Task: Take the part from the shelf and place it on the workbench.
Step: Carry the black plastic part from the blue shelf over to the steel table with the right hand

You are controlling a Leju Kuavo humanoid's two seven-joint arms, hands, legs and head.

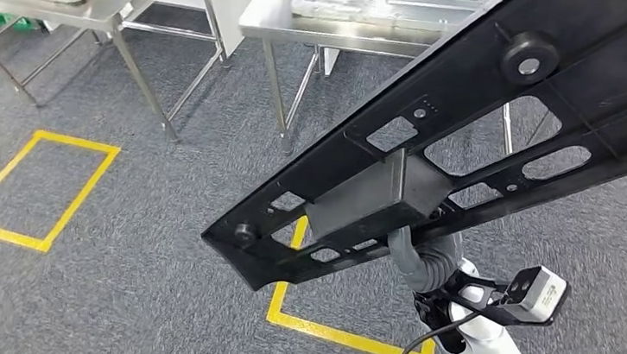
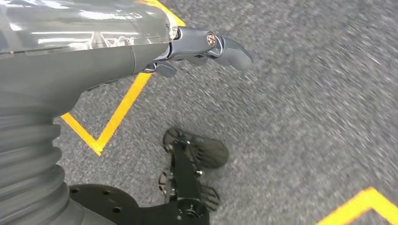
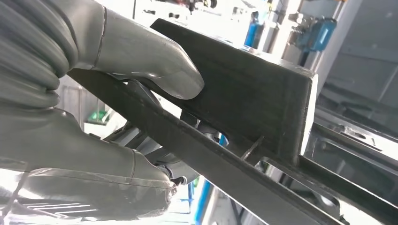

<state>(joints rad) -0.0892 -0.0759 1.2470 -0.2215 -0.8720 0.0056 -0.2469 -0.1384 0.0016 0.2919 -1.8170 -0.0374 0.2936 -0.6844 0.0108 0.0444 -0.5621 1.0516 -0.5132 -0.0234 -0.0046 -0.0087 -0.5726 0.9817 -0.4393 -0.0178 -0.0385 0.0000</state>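
Carrying step; right robot hand (image 3: 141,93) clamped on black frame part (image 1: 462,137); left robot hand (image 2: 206,47) empty, fingers loosely apart; next: reach steel desk (image 1: 278,20) at 12 o'clock.

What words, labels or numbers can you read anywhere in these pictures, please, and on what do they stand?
None can be read.
The white camera module at the right wrist bears small dark marks, too small to read.
The black part held by the right hand shows only holes and ribs, no lettering.

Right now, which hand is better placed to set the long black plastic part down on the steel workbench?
The right hand: it already grips the long black plastic part, near the steel workbench. The left hand hangs over grey carpet, holding nothing.
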